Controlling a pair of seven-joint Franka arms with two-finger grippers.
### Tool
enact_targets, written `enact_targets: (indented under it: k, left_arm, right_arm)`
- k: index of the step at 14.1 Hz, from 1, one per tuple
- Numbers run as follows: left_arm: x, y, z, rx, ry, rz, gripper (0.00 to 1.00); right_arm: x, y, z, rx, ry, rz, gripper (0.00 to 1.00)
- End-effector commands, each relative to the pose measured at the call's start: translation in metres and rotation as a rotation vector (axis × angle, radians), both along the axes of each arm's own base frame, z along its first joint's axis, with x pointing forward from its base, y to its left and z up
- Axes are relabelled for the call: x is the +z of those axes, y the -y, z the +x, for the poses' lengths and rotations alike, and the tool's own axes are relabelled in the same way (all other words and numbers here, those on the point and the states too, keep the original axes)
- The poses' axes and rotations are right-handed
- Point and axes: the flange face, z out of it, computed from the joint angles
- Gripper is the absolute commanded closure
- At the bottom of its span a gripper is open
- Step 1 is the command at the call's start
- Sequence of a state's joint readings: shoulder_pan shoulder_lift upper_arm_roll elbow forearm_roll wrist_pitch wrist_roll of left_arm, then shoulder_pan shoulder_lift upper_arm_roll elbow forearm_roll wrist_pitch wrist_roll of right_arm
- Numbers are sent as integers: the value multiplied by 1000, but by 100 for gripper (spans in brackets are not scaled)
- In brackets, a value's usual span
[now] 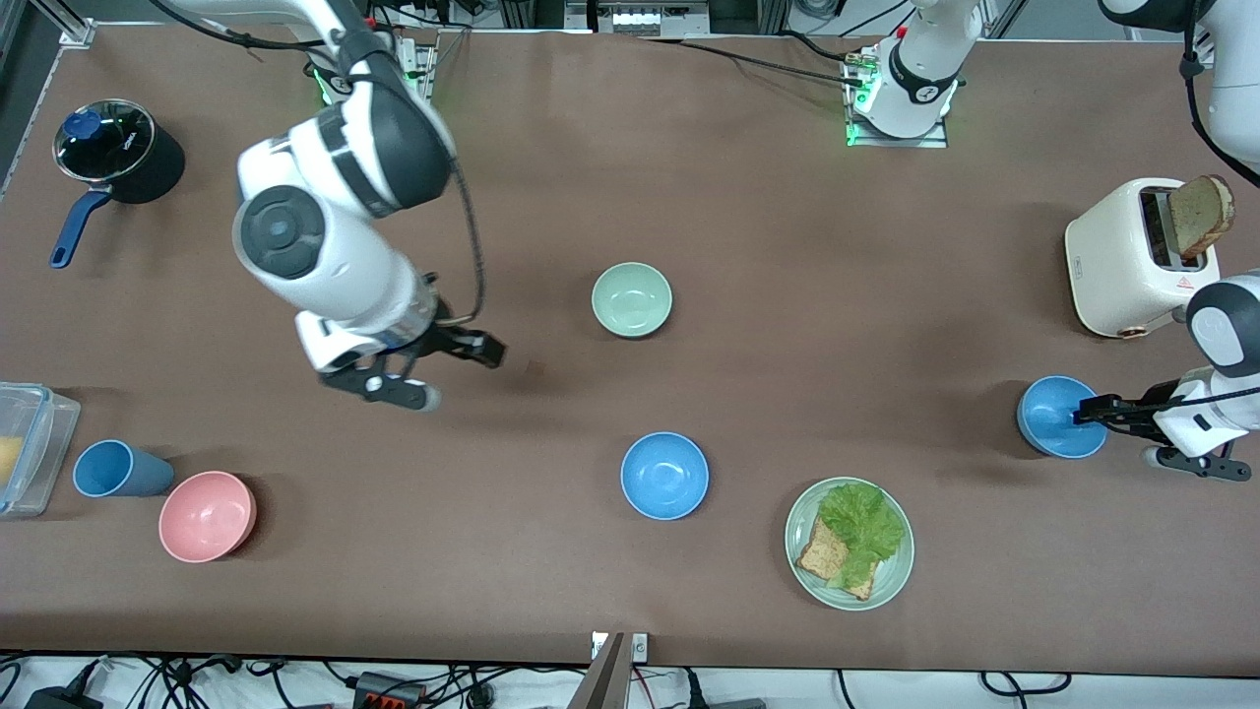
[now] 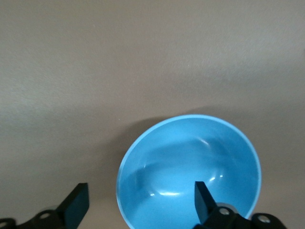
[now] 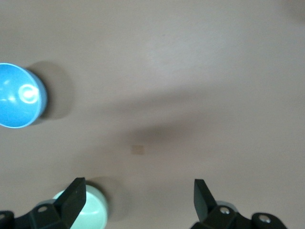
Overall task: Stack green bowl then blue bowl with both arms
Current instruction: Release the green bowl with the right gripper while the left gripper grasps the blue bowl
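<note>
Front view: left gripper [image 1: 1081, 414], fingers spread, straddles a blue bowl's [image 1: 1053, 418] three-o'clock rim; right gripper [image 1: 463, 372], spread, hangs over table [image 1: 787, 246].

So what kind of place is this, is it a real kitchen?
Probably not: it looks like a robot lab set up as a pretend kitchen. Two white arms are bolted to a brown table, cables trail along its edges, and kitchen props sit on it, such as a toaster and a lidded pot.
</note>
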State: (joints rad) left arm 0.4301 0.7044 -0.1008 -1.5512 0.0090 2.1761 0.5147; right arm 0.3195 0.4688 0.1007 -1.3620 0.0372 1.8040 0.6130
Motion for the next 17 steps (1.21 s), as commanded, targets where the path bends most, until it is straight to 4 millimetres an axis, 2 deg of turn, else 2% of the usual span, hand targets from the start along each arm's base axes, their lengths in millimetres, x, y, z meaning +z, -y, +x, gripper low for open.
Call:
enact_targets:
  k: [1,3,4,6,8,9,11,13,14,17]
  left_arm:
    - [-10,-3,2,-33,-5,2,19]
    - [-15,-4,1,-32,-12,-1,38]
    - [-15,-4,1,-34,-13,-2,54]
    - [-15,-4,1,-37,-12,1,68]
    - [-17,-4,2,-66,-8,-5,84]
    - [-16,-4,1,-64,-9,-10,96]
    - [-13,3,4,-64,-10,-17,100]
    - [-9,16,4,-80,-45,-37,100]
    - [2,29,7,-94,-51,-53,100]
    - [62,83,6,-61,-128,-99,100]
  right_arm:
    - [42,35,8,60,0,-19,0]
    - [48,56,14,38,7,-61,0]
    - [57,70,16,28,26,-77,0]
    - [77,110,22,-30,62,-81,0]
    - [84,152,21,-37,63,-85,0]
    - [86,175,20,-34,60,-81,0]
    - [98,218,17,-3,72,-74,0]
    - [113,241,12,58,90,-76,0]
    - [117,261,11,70,93,-77,0]
    - [129,300,3,127,98,-87,0]
